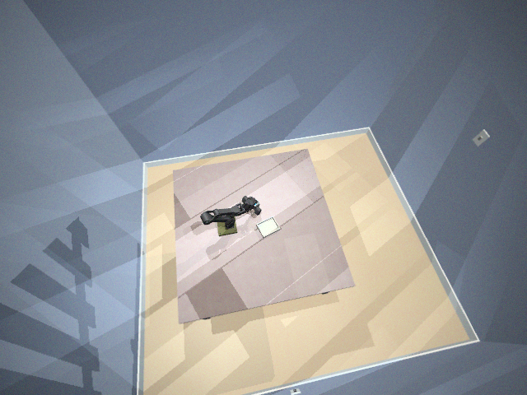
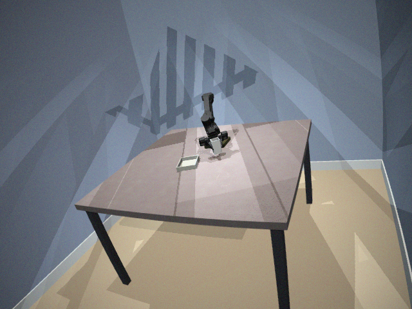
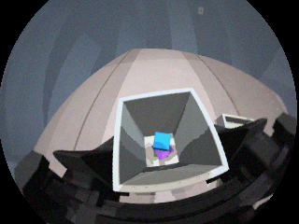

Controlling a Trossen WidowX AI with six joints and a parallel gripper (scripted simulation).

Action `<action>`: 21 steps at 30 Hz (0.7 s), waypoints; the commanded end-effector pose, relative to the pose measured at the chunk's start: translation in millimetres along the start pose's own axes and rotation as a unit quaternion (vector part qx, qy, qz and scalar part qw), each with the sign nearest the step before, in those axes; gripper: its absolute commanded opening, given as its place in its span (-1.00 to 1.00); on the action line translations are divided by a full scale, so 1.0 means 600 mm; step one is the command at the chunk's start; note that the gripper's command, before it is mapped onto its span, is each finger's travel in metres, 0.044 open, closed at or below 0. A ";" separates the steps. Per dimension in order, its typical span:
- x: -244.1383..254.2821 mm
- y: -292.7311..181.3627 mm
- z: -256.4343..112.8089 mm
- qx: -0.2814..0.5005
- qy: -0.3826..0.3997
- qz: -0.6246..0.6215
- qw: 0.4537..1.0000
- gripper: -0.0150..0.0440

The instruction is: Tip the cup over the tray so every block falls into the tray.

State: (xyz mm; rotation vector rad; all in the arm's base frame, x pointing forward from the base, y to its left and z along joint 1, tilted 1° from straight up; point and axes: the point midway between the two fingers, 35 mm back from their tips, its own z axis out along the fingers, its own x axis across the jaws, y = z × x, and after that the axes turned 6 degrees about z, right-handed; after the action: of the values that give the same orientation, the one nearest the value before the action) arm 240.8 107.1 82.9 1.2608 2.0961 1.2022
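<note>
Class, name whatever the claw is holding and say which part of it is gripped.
The claw holds the cup by two opposite outer side walls, below the rim.
</note>
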 end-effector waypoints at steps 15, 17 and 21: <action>-0.131 0.049 -0.004 -0.021 -0.136 0.083 0.987 -0.49; -0.152 0.052 -0.006 -0.023 -0.156 0.095 0.983 -0.49; -0.193 0.056 -0.012 -0.028 -0.195 0.120 0.973 -0.49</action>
State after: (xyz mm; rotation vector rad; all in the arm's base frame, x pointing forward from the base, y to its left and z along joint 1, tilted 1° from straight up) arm 299.6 29.0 99.0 1.5678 1.7394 1.0234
